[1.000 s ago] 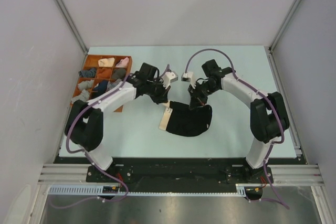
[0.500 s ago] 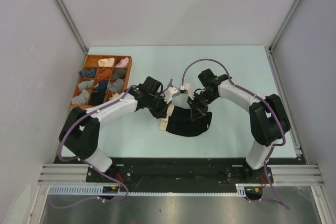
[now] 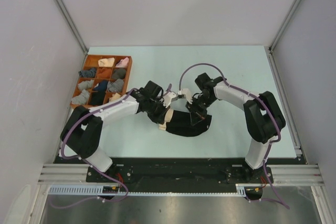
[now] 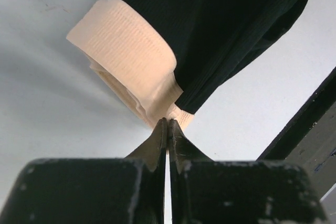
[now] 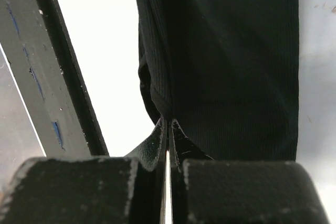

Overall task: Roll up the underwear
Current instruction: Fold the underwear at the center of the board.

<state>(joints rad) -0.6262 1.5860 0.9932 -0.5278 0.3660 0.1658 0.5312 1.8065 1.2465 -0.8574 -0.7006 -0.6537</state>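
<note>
The black underwear (image 3: 185, 124) with a cream-beige edge (image 3: 165, 119) lies on the pale table, near the front middle, with its far part doubled over toward the near side. My left gripper (image 3: 163, 114) is shut on the cream edge at the garment's left end. In the left wrist view the pinched tips (image 4: 168, 123) hold the folded cream band (image 4: 126, 51), and the black cloth (image 4: 226, 24) runs beyond it. My right gripper (image 3: 195, 115) is shut on the black fabric at the right end. Its tips (image 5: 168, 123) pinch a fold of the underwear (image 5: 236, 66).
A brown compartment tray (image 3: 105, 56) with several small rolled bundles (image 3: 115, 85) stands at the back left. The table's black front rail (image 4: 304, 124) shows at the lower right of the left wrist view. The same rail (image 5: 47, 66) runs down the left of the right wrist view.
Both grippers have moved toward the near edge, drawing the underwear's far edge over itself. The garment now looks shorter front to back and sits closer to the front.
</note>
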